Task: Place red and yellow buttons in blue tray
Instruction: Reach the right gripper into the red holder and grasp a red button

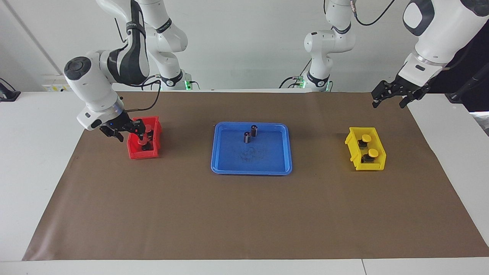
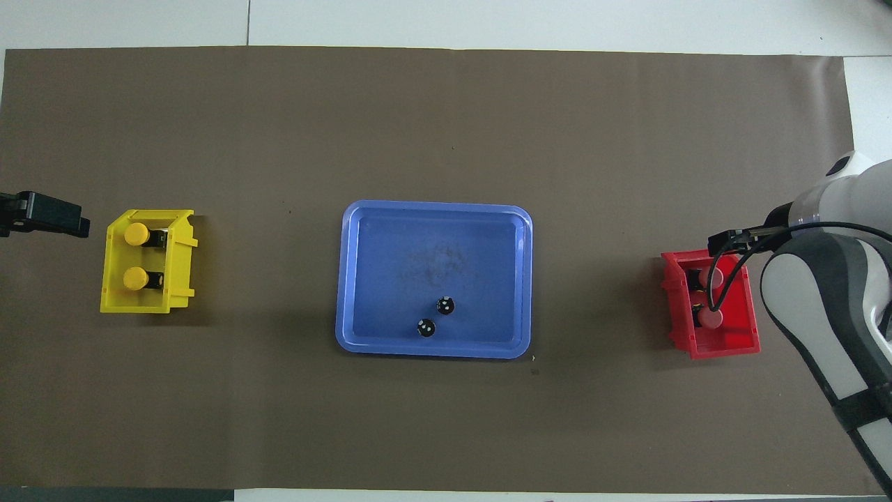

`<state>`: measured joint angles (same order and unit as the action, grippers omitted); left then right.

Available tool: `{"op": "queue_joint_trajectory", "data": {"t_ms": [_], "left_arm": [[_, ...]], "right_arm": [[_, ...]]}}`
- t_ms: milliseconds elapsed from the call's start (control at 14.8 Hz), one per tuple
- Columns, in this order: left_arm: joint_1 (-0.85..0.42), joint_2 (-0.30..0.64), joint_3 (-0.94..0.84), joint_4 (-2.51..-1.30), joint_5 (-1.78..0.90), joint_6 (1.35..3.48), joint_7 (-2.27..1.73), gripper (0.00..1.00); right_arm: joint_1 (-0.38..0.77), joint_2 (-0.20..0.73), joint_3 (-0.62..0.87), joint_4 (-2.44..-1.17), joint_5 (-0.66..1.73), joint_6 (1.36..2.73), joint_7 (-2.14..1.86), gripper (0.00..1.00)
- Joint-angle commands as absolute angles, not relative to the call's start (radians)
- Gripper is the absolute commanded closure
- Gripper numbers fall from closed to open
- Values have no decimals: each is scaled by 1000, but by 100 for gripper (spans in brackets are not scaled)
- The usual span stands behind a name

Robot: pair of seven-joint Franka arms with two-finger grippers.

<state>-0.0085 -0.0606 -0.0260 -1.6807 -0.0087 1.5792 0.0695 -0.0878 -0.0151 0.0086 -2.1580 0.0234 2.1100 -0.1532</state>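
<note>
The blue tray (image 1: 267, 162) (image 2: 432, 237) lies mid-table. Two red buttons (image 1: 144, 143) (image 2: 711, 318) sit in a small red bin (image 1: 143, 154) (image 2: 725, 346) toward the right arm's end. My right gripper (image 1: 142, 133) is open in the air above that bin. Two yellow buttons (image 1: 366, 138) (image 2: 136, 233) sit in a yellow bin (image 1: 353, 151) (image 2: 178, 272) toward the left arm's end. My left gripper (image 1: 389, 102) hangs open and empty in the air by the mat's edge, where the left arm waits.
Two dark capless cylinders (image 1: 254, 130) (image 2: 446, 305) stand upright in the blue tray, in its part nearer the robots. A brown mat (image 1: 244, 217) covers the table under everything.
</note>
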Motion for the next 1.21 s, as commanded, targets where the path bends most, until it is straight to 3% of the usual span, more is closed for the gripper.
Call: {"op": "queue_joint_trajectory", "data": {"t_ms": [0,539,1145], "left_arm": [[-5,-78,-26,-1697,-12,1572,61,0],[-5,-78,-26,-1697,-11,1572,61,0],[-6,-78,-26,-1697,-12,1572,61,0]], "right_arm": [[-89,-43,12,-2230,41,2160,-179,27],[-87,-49,12,-2325,41,2272,-195,31],[-87,-51,12,-2356,41,2283,-196,35]]}}
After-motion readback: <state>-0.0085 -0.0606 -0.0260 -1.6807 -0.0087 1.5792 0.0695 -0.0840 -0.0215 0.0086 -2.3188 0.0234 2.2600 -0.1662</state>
